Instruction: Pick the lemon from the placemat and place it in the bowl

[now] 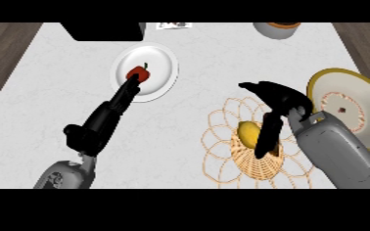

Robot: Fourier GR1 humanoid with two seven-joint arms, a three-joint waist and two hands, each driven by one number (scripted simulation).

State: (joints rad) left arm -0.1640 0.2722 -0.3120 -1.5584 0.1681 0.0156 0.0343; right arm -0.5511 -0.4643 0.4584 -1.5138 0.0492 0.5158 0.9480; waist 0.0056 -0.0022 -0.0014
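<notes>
Head view, looking steeply down on a pale marbled surface [209,54].

Lemon [248,133]: yellow, lay on the woven wicker placemat [224,127] at lower right of the surface, near the mat's dense central weave. It was not in the bowl.

Right hand [278,98]: black, positioned over the placemat, entering from the lower right on a grey forearm [332,151]. Fingers were curved forward and to the left above the mat; the thumb [267,134] ran downward just beside the lemon's right side, touching or nearly touching it. Could not tell whether the hand had closed on the lemon; the fruit's left side was uncovered and it appeared to rest on the mat.

Bowl [339,98]: cream with a yellow-gold rim and a reddish pattern inside, sat at the right edge of the surface, just beside the placemat and partly hidden by the right forearm.

Left hand [119,103]: fingers extended straight, pointing up and to the right, holding nothing. The fingertips [133,80] reached over the white plate [162,61] and met a small red fruit [141,72] with a dark stem that lay on it.

Along the far edge: a black block [101,31] at left, a small printed card [173,25], and a pale cup-like vessel [278,29] with an orange interior at right.
</notes>
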